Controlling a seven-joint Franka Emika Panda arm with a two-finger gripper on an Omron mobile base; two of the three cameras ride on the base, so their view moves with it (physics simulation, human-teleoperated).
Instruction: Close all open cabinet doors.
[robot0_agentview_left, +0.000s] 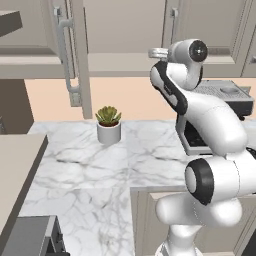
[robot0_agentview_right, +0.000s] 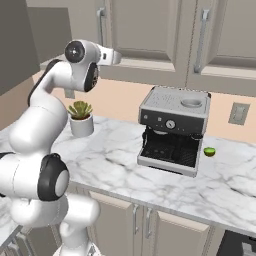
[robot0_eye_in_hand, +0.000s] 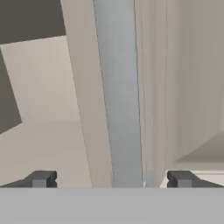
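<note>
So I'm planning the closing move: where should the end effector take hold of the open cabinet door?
On the open cabinet door, grip the vertical bar handle mid-length, end effector fingers straddling it from its face side; the long, slim bar stands clear of the panel.

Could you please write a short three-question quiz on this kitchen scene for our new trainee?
1. True or false: the wall-cabinet door left of the potted succulent stands open, edge-on to the left base camera.
2. What lies on the counter right of the espresso machine? A) a mug B) a lime C) a spoon
3. In the hand view, what runs between the fingertips of the gripper?

Key: 1 true. 2 B, the lime. 3 The door's silver bar handle.
</note>
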